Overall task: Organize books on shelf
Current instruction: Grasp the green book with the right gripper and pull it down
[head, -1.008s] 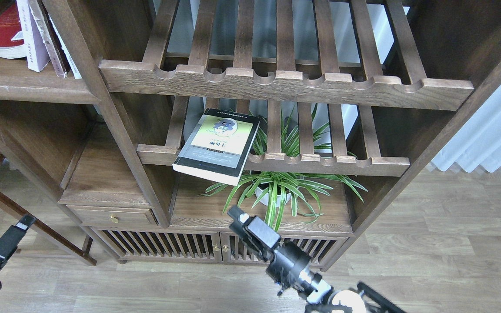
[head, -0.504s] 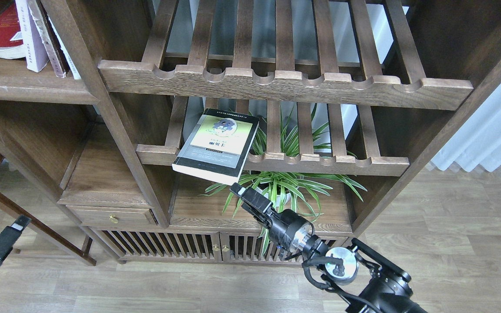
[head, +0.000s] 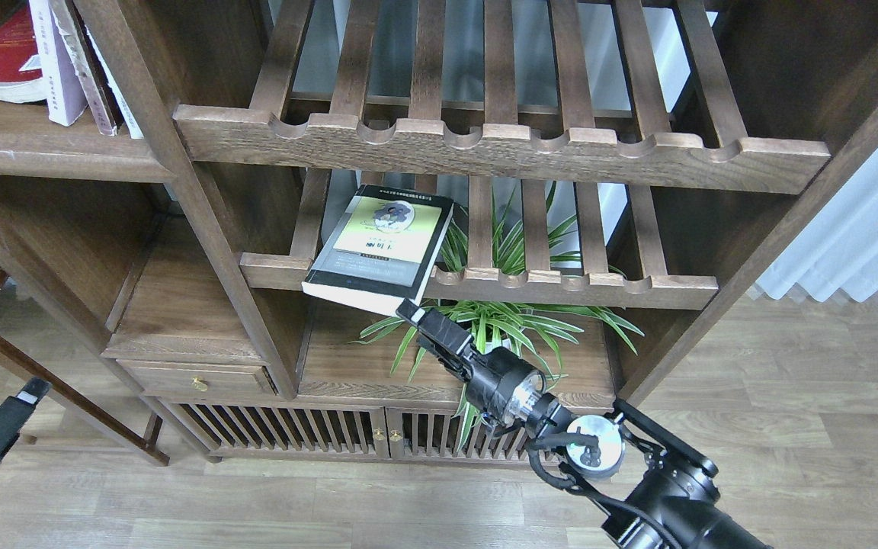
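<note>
One book [head: 380, 250] lay flat on the left end of the lower slatted rack [head: 561, 286], its near corner overhanging the front rail. The right pincer [head: 411, 311] sat at that corner. A potted plant [head: 492, 332] stood below the rack. Other books [head: 50, 61] stood on the shelf [head: 50, 152] at upper left. The left pincer [head: 27, 393] was low at far left.

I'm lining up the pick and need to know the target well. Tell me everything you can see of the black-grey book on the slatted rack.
The black-grey book is a paperback with a yellow-green panel, a small picture and dark title characters on the cover, and white page edges. It lies closed and cover up on the lower slatted rack, near its left end, turned askew, its near corner overhanging the notched front rail above the potted plant. The right hand is at that overhanging corner; whether it grips cannot be told.
</note>
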Robot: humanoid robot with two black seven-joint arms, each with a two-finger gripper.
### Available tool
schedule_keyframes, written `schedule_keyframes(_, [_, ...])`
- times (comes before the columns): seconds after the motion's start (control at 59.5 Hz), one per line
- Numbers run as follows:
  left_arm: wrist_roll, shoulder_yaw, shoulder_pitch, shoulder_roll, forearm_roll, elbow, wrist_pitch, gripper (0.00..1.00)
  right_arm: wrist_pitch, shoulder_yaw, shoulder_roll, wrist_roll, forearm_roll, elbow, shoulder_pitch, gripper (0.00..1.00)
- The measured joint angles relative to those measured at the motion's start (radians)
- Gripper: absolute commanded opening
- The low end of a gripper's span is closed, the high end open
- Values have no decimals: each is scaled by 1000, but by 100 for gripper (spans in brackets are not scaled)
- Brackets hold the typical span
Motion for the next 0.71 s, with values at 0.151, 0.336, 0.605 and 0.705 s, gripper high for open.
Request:
schedule_keyframes(0.151, [1,-2,3,0,0,6,0,99,50,6,0,1,-2,1,-18,100])
schedule_keyframes(0.336, [2,-2,3,-1,0,6,0,99,47,13,0,4,-1,-3,22,100])
schedule_keyframes(0.605, [0,-7,5,-1,-10,9,0,99,-34,11,0,2,1,-47,90,100])
schedule_keyframes(0.705, [0,-7,5,-1,-12,11,0,99,-58,9,0,1,2,-64,107,100])
